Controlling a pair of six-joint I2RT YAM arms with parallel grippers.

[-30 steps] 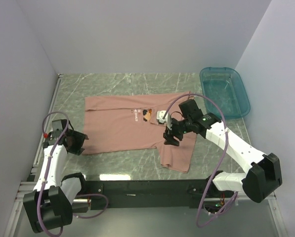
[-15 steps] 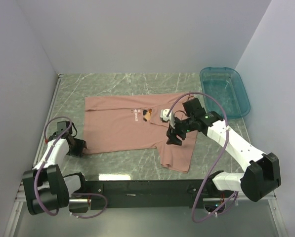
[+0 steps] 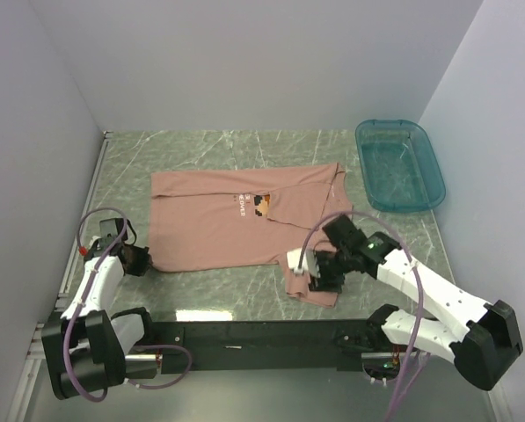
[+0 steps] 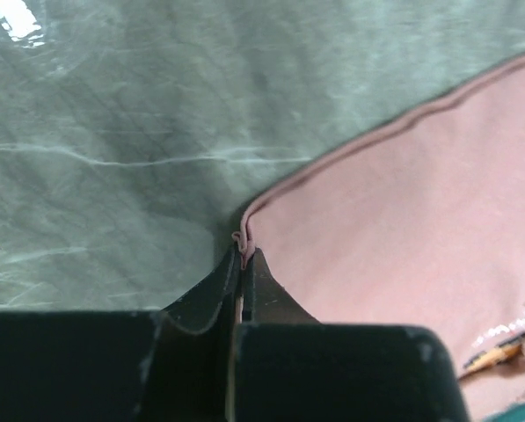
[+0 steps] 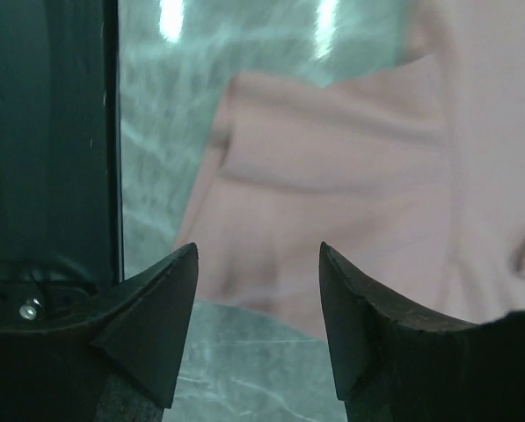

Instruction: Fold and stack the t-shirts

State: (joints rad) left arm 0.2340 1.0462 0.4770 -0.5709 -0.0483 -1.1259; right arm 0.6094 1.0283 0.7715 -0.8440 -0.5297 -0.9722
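Drawn back toward the near edge over the last second, with the right gripper spread open over the shirt, holding nothing. Clamped shut with the left gripper on its near-left hem corner. Laid out on the table, near a teal bin.

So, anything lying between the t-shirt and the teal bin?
Nothing: just a narrow strip of bare green tabletop between t-shirt and teal bin, visible in the top view.
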